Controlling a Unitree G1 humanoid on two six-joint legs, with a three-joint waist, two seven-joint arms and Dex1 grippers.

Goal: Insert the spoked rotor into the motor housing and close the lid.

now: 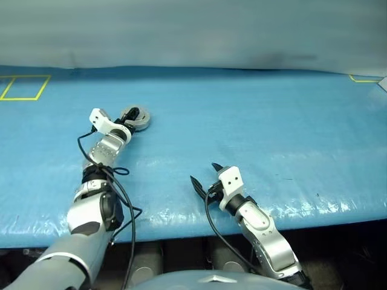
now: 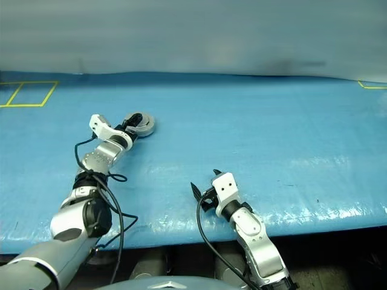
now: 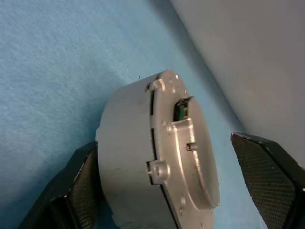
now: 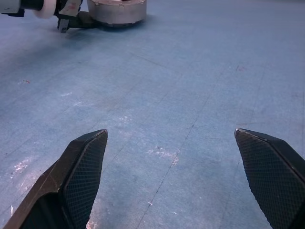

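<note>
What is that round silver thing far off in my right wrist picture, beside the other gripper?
Observer: It's the motor housing. The left wrist view shows it sitting between the open fingers of the left gripper.
Operator: Is its lid on?
Observer: From the head camera, the lid looks laid flat on top, closed as far as I can tell.
Operator: And where's my gripper?
Observer: The right gripper is open, near the front edge of the blue table, well apart from the motor housing.
</note>
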